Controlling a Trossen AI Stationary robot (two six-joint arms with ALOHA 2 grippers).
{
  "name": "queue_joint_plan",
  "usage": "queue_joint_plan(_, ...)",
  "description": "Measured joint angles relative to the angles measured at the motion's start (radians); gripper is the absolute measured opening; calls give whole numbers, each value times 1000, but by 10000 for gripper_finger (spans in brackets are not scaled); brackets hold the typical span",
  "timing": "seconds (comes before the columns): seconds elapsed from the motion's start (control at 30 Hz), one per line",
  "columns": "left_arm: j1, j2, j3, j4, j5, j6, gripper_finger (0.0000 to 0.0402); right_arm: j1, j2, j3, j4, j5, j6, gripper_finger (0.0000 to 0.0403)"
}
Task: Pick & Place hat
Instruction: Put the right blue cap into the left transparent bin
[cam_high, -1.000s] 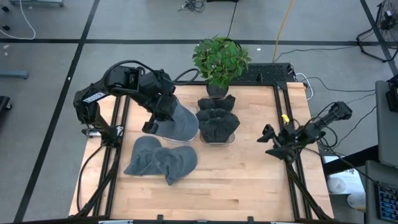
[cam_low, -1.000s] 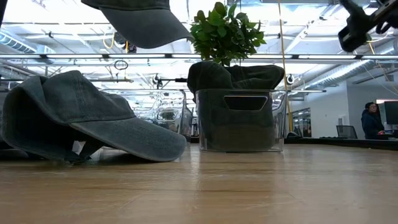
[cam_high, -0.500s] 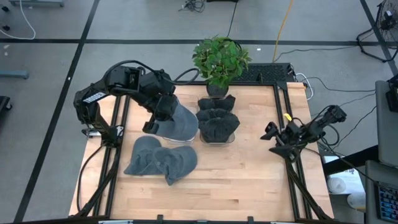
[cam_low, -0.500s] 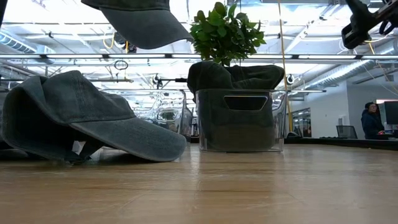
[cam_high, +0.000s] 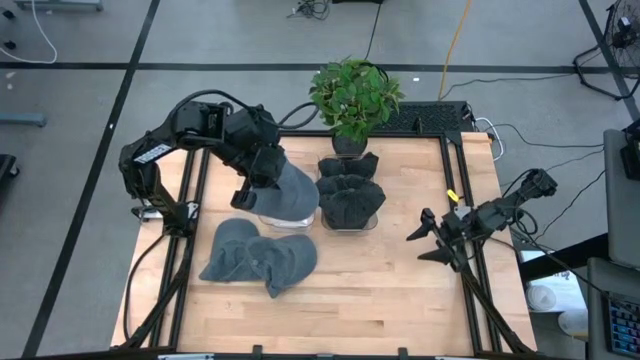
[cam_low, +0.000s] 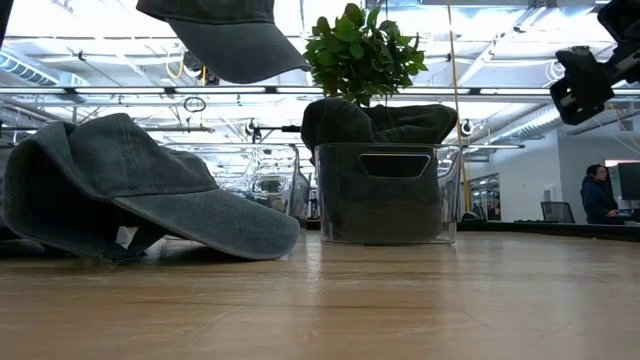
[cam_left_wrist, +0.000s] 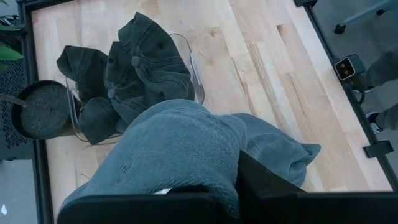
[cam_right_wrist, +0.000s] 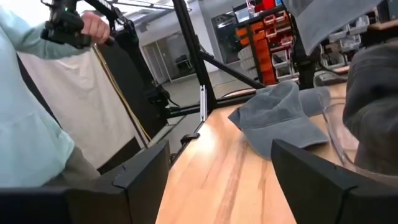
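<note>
My left gripper (cam_high: 260, 180) is shut on a grey cap (cam_high: 288, 196) and holds it in the air just left of the clear bin (cam_high: 372, 222). The low view shows this cap (cam_low: 225, 35) high above the table. The bin (cam_low: 385, 190) holds several dark caps (cam_left_wrist: 146, 62). More grey caps (cam_high: 258, 258) lie in a heap on the table below and nearer, resting on crowns and brims. My right gripper (cam_high: 428, 240) is open over the table's right part, apart from everything, and shows at the low view's right edge (cam_low: 585, 80). My left gripper holds the grey cap by the left side of its crown (cam_high: 268, 192), coming slanting from above and from the table's left. In the left wrist view the crown cloth (cam_left_wrist: 180, 149) bulges over the fingers and hides the place of contact. The cap is lifted clear.
A potted plant (cam_high: 354, 95) stands at the far edge behind the bin. Black rails (cam_high: 190, 215) run along both table sides. Bare wood (cam_high: 390, 290) lies near and right of the cap heap. A person in a light sleeve (cam_right_wrist: 37, 112) stands beyond the table.
My right gripper has come down and moved a little toward the table's left and near edge, still open. The left gripper has kept the cap aloft in about the same place.
</note>
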Motion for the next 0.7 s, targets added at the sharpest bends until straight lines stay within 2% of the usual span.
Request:
queue_joint_plan(0.27,0,0,0,0,28,-4,12,0,11,0,-12,0,-55,267)
queue_joint_plan(0.7,3,2,0,0,26,-75,12,0,116,0,-4,28,-121,267)
